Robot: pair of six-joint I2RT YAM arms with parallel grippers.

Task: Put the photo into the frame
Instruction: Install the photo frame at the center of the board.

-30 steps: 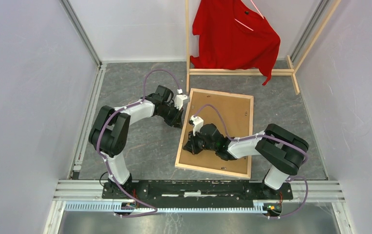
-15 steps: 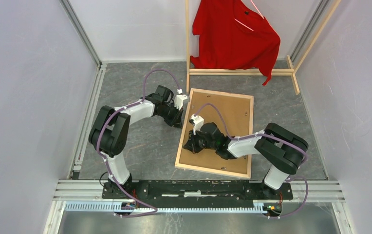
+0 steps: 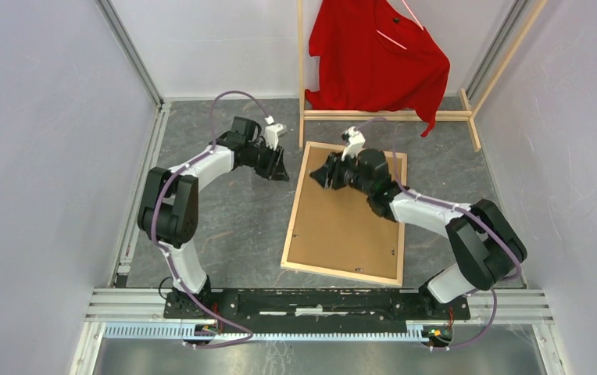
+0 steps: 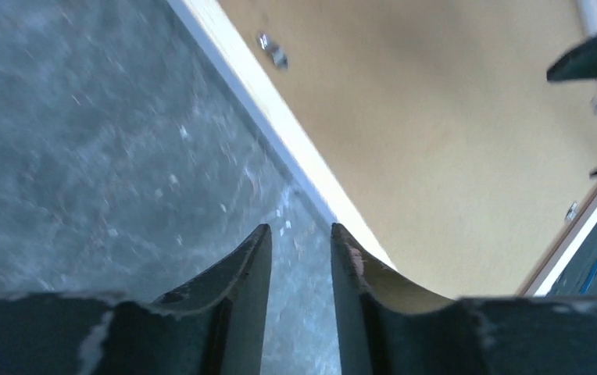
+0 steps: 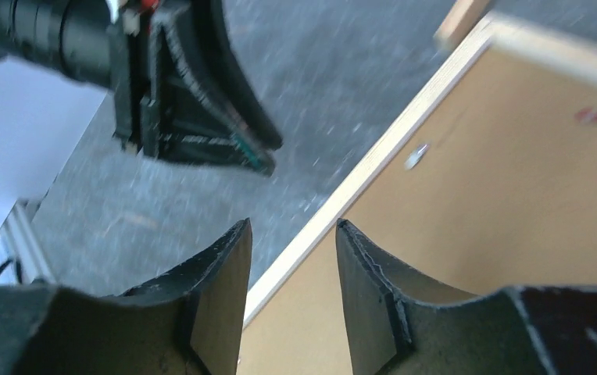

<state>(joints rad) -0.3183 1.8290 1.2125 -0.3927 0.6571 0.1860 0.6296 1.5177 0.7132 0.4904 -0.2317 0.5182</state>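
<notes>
The frame (image 3: 346, 234) lies back-up on the grey surface (image 3: 233, 234). Left jaws, slightly parted and empty, hover beside its left edge. Right jaws, parted and empty, hang over its far end.

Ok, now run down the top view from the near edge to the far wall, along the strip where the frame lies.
Aluminium mounting rail → frame, lying brown back up → wooden rack's bottom bar → red shirt hanging on the rack.
</notes>
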